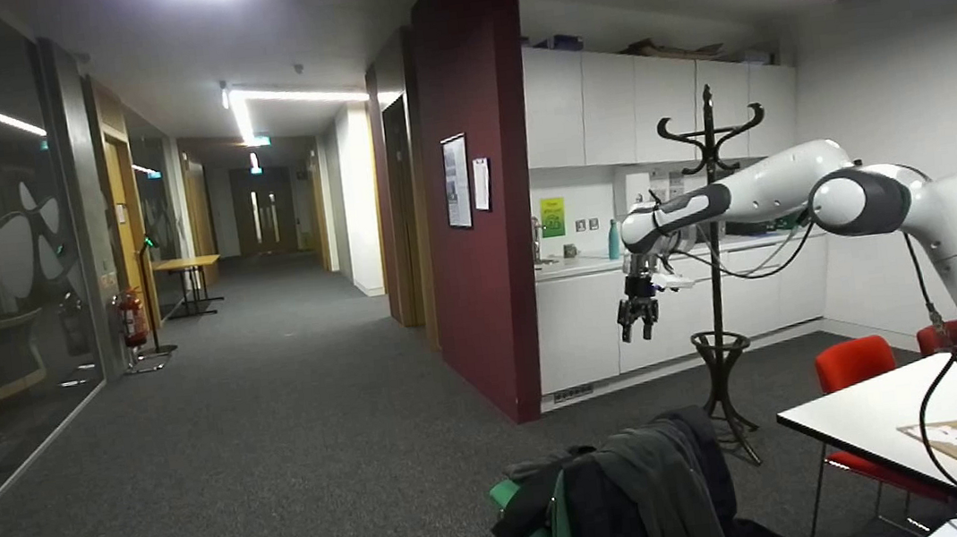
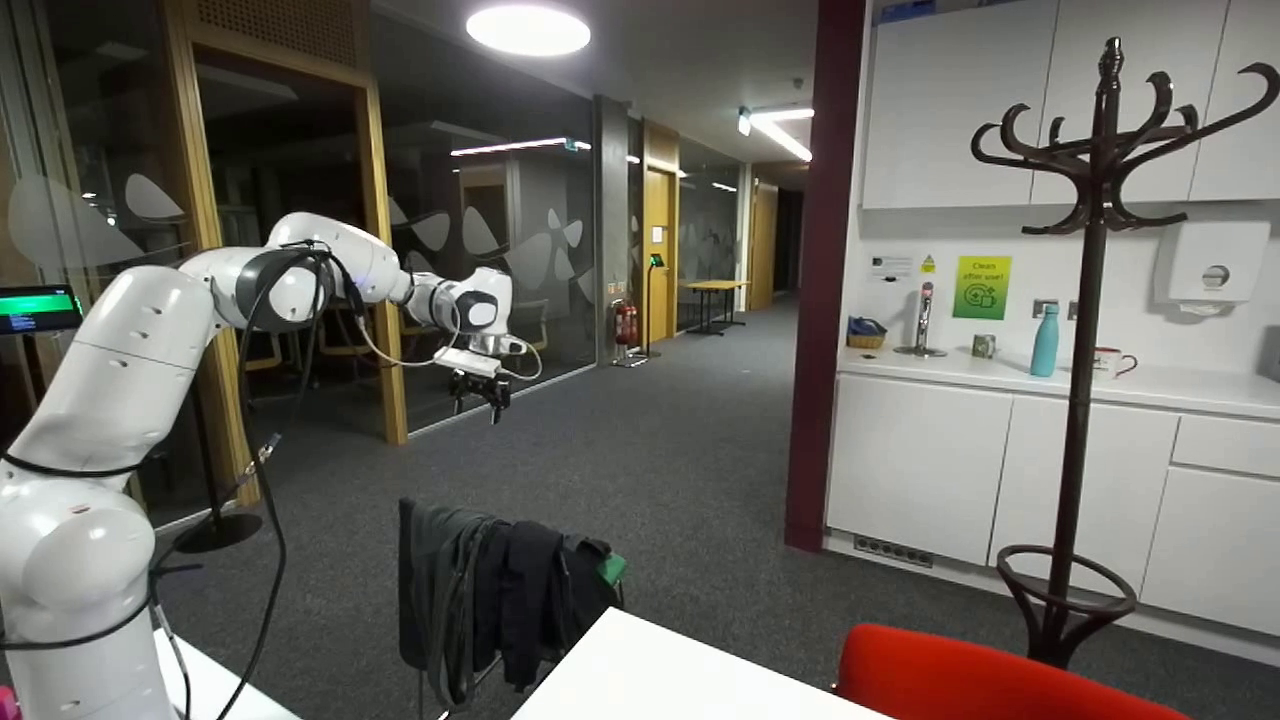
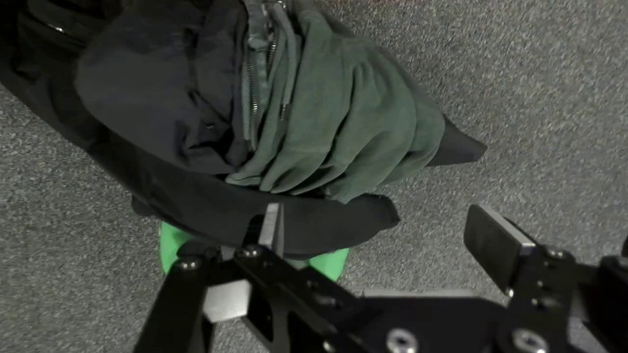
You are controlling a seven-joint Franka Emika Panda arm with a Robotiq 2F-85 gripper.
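My gripper (image 1: 637, 331) hangs in the air pointing down, its fingers apart with nothing between them. It also shows in an exterior view (image 2: 477, 408) and in the wrist view (image 3: 380, 228). It touches nothing. Below it stands a green chair (image 3: 331, 262) with clothes draped over its back. A grey-green zipped garment (image 3: 353, 113) lies beside a black jacket (image 3: 162, 88), with a dark sleeve along the lower edge. In both exterior views the grey-green garment (image 1: 646, 474) (image 2: 445, 580) hangs over the chair. Most of the chair is hidden by the clothes.
A dark coat stand (image 1: 716, 277) (image 2: 1080, 420) stands on the carpet before white kitchen cabinets (image 1: 575, 321). A white table (image 1: 855, 406) (image 2: 650, 680) and red chairs (image 1: 854, 361) are near the arm's base. A teal bottle (image 2: 1045, 342) and mug (image 2: 1108, 362) stand on the counter.
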